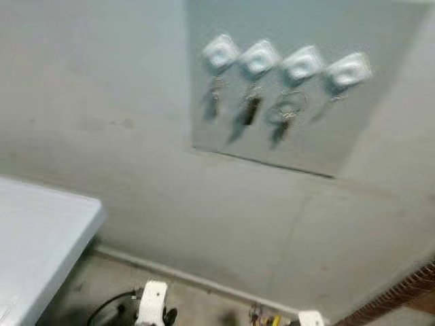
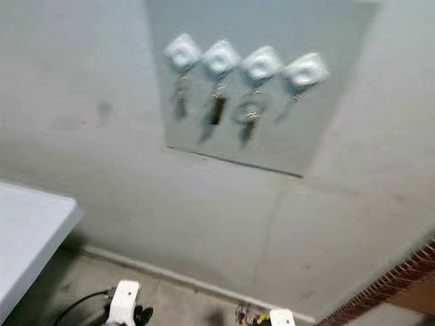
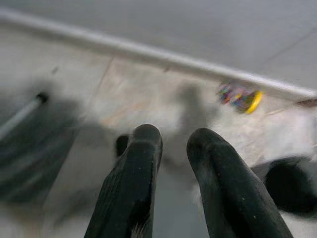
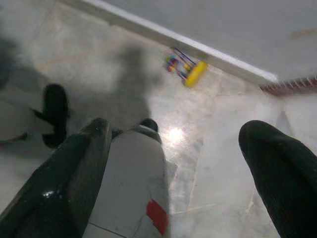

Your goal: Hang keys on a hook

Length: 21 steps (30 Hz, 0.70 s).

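Head view is blurry. I see a grey panel [image 1: 299, 88] on the wall carrying four white hooks [image 1: 258, 58] in a row. Three key sets [image 1: 250, 111] hang under the first three hooks counting from the robot's left; the fourth hook [image 1: 349, 70] has no clear key under it, just a faint smear I can't read. A white table [image 1: 34, 238] corner sits low on the left.

On the floor by the baseboard [image 4: 173, 37] lies a colourful key bunch with a yellow tag [image 4: 185, 68], tag end nearest the wall. It's well below the hooks and well apart from both pincers.

Left gripper [image 3: 171, 144] points down at the floor, its fingers nearly together with a narrow gap, holding nothing; the bunch [image 3: 240, 96] lies ahead of it, off toward the baseboard. Right gripper [image 4: 176, 144] hangs over the floor with fingers spread wide, empty, the bunch ahead of its tips near the wall.
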### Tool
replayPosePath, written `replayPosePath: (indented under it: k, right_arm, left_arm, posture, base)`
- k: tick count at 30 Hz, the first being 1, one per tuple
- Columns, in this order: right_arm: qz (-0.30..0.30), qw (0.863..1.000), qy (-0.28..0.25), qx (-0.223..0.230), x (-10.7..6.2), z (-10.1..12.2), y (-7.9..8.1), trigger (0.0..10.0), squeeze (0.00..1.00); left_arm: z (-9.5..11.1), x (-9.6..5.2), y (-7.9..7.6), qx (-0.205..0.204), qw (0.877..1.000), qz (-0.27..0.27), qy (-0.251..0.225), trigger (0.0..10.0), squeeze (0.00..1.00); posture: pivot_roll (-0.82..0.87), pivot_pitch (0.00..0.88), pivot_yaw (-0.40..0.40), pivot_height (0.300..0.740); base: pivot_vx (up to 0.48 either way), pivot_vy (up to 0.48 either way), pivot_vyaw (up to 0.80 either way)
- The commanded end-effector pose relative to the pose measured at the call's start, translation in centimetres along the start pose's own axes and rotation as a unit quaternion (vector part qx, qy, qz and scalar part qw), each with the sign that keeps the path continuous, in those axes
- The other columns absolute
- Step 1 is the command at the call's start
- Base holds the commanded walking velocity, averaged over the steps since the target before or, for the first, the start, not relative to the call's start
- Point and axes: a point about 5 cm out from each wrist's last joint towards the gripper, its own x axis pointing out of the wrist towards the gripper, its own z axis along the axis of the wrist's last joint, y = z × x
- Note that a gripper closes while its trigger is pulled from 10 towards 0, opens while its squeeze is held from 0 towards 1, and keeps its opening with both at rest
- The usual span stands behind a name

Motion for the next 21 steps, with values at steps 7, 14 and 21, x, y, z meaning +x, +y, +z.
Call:
replayPosePath:
  k: [7,14,21]
  right_arm:
    - [-0.004,1.000,0.012,-0.001,-0.21,-0.75,-0.40,10.0,0.00]
    - [-0.004,1.000,0.013,-0.004,-0.20,-0.73,-0.37,10.0,0.00]
    - [-0.003,1.000,0.014,-0.008,-0.17,-0.67,-0.30,10.0,0.00]
  left_arm:
    - [0.88,0.33,-0.71,0.009,1.000,-0.009,-0.012,10.0,0.00]
    - [1.00,0.38,-0.81,0.014,1.000,-0.010,-0.012,10.0,0.00]
    - [1.05,0.42,-0.90,0.019,1.000,-0.012,-0.011,10.0,0.00]
  posture:
    - [-0.08,0.000,-0.012,0.740]
    - [-0.08,0.000,-0.012,0.740]
    - [-0.08,0.000,-0.012,0.740]
  base:
    - [0.000,0.000,0.80]
    - [0.000,0.000,0.80]
    - [0.000,0.000,0.80]
